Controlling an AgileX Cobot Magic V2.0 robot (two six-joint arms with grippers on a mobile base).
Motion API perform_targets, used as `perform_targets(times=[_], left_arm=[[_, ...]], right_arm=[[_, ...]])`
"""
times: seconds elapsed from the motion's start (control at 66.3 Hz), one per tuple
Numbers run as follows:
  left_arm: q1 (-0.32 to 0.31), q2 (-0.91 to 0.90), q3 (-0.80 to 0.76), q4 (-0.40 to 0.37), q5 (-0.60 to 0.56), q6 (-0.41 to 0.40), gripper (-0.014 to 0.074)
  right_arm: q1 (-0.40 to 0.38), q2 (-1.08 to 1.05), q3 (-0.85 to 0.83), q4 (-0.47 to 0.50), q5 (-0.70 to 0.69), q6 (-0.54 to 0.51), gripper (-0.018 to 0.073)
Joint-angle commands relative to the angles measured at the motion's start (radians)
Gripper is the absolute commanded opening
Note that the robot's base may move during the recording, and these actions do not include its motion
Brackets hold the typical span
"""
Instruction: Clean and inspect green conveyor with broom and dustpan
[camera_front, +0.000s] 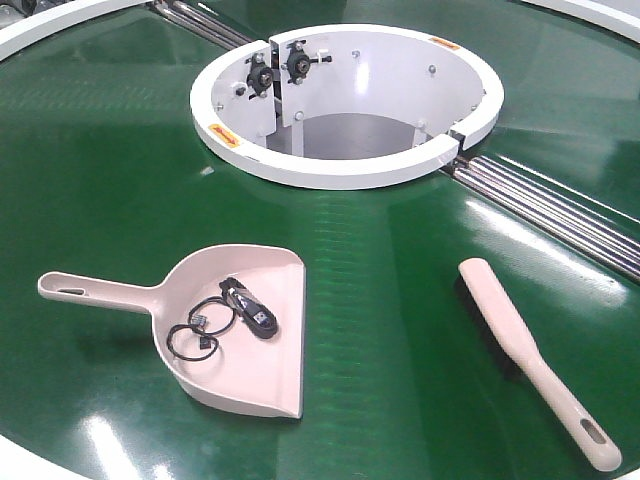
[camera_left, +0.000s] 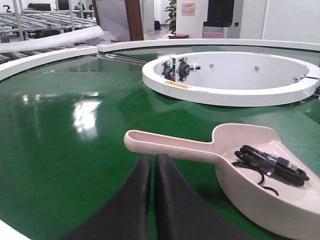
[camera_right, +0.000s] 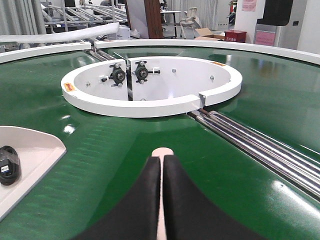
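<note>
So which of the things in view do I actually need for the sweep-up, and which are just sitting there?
For the job:
- green conveyor
- broom, lying on the belt
- dustpan, lying on the belt
- left gripper and right gripper, both shut

Just there:
- black cables inside the dustpan
- white ring hub
- metal rollers

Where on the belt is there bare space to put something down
The green conveyor lies bare left of the white hub, and between the dustpan and the broom. The dustpan's scoop is crowded with black cables.
</note>
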Motion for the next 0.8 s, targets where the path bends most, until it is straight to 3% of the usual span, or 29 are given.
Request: perform_targets(times=[0.0, 0.362, 0.468, 0.588, 0.785], left_arm=[[-0.008, -0.014, 0.031, -0.008, -0.067, -0.011, -0.0008], [-0.008, -0.014, 0.031, -0.008, -0.067, -0.011, -0.0008], [-0.009, -0.014, 0.031, -0.008, -0.067, -0.011, -0.0007], [-0.009, -0.014, 0.031, -0.008, -0.067, -0.011, -0.0007], [-0.009, -0.014, 0.031, -0.008, -0.067, -0.011, -0.0007]], right_arm=[[-0.001, 0.008, -0.026, 0.002, -0.074, -0.003, -0.0010], [-0.003, 0.002, -0.016, -0.006, -0.076, -0.006, -0.0010], [-0.060, -0.008, 0.015, -0.063, -0.081, -0.006, -0.0010], [-0.138, -0.008, 0.080, -0.063, -0.118, -0.002, -0.0010], [-0.151, -0.012, 0.177, -0.086, -0.163, 0.018, -0.0010]])
